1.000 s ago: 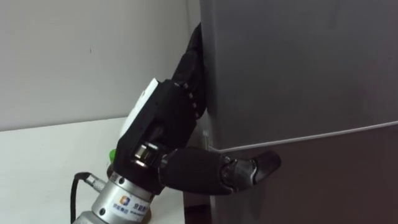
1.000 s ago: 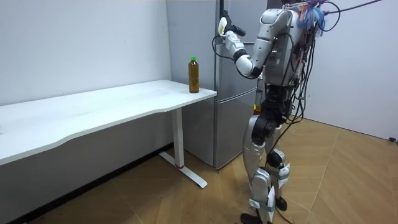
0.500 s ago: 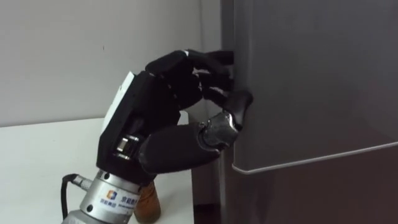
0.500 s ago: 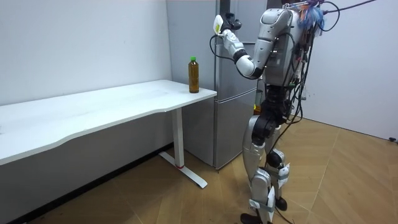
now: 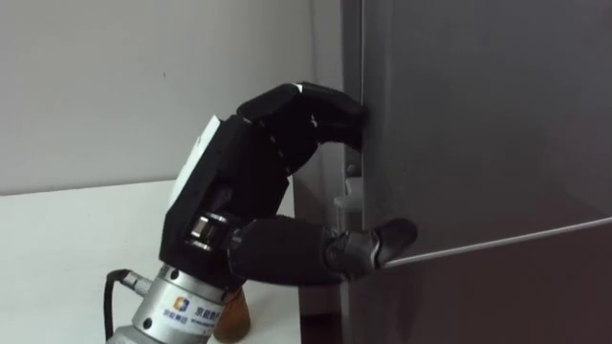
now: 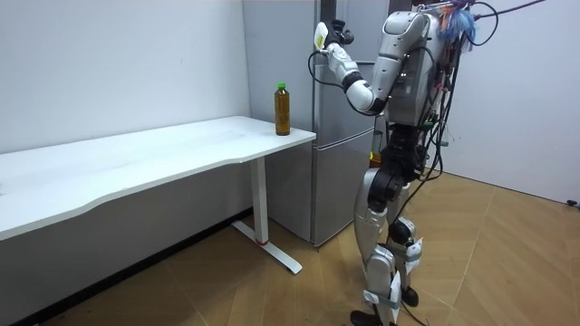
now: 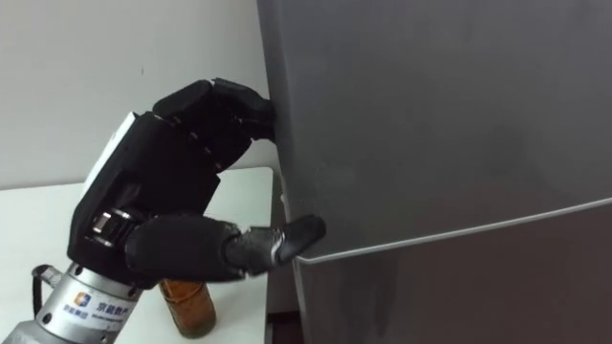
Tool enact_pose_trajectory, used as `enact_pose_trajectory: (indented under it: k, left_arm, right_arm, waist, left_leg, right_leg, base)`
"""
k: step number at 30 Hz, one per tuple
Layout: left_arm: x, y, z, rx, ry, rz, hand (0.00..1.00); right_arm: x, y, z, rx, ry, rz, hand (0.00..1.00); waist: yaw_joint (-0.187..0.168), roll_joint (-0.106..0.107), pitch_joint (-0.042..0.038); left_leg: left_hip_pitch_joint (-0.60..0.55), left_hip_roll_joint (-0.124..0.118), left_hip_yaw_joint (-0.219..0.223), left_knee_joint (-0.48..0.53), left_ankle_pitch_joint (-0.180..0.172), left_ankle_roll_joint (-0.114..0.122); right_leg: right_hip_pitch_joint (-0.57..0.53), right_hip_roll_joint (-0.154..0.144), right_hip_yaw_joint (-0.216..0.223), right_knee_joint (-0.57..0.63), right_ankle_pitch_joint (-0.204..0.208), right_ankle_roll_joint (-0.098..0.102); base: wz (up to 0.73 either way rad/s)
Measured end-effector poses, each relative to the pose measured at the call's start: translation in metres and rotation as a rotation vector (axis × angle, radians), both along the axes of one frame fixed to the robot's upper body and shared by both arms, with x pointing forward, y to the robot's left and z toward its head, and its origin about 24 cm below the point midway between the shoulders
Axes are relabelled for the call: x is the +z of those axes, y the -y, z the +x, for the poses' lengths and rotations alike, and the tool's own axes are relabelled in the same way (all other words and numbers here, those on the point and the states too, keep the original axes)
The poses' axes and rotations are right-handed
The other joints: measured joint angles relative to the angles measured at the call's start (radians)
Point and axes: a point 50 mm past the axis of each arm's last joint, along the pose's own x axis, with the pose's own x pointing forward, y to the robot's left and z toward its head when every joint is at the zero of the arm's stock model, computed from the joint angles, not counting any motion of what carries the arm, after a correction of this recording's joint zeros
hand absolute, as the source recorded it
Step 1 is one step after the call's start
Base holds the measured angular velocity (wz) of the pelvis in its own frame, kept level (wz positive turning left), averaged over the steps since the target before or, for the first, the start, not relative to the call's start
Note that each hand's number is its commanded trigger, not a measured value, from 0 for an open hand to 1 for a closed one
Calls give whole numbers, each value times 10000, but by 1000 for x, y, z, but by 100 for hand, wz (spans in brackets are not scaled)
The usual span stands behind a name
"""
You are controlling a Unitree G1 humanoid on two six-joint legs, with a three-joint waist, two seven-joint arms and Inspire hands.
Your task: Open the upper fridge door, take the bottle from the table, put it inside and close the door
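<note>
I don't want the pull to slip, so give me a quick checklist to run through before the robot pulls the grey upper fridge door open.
1. Black left hand hooked on the edge of the grey upper fridge door: ok, fingers curl round the edge.
2. Thumb braced on the door front just above the seam: ok.
3. Door open wide enough for a bottle: not ok, at most a narrow gap at the edge.
4. Brown bottle with a green cap upright on the white table, at the corner by the fridge: ok.
5. Bottle out of the door's swing: cannot tell.
</note>
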Motion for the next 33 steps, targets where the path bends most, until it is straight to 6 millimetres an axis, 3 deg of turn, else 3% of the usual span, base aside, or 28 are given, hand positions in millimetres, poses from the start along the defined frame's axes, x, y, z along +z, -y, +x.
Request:
enact_pose_trajectory:
  k: [10,16,21,33]
  left_arm:
    - [-2,1,1,-63,-124,119,0]
    - [-5,2,3,-164,-260,202,0]
    - [-8,3,4,-372,-421,155,0]
    - [-20,-5,-2,-1457,-994,-219,0]
  right_arm:
    - [0,0,0,152,-25,-39,0]
    - [0,-2,4,609,-12,-74,0]
    - [1,-2,5,695,30,-79,0]
    - [2,7,3,694,45,-228,0]
  waist:
    - [-10,15,0]
    - [-6,-67,57]
    - [-4,-65,57]
    - [117,174,14]
  left_leg:
    - [30,-3,-14,70,0,0]
    - [-35,-1,-11,155,9,15]
    - [-152,6,1,179,13,32]
    - [-74,-13,48,140,19,58]
  right_leg:
    - [110,-9,17,2,1,1]
    - [105,-13,12,14,4,7]
    - [37,-18,9,34,17,27]
    - [36,-47,28,70,20,32]
  base:
    - [2]
    - [2]
    - [5]
    - [0]
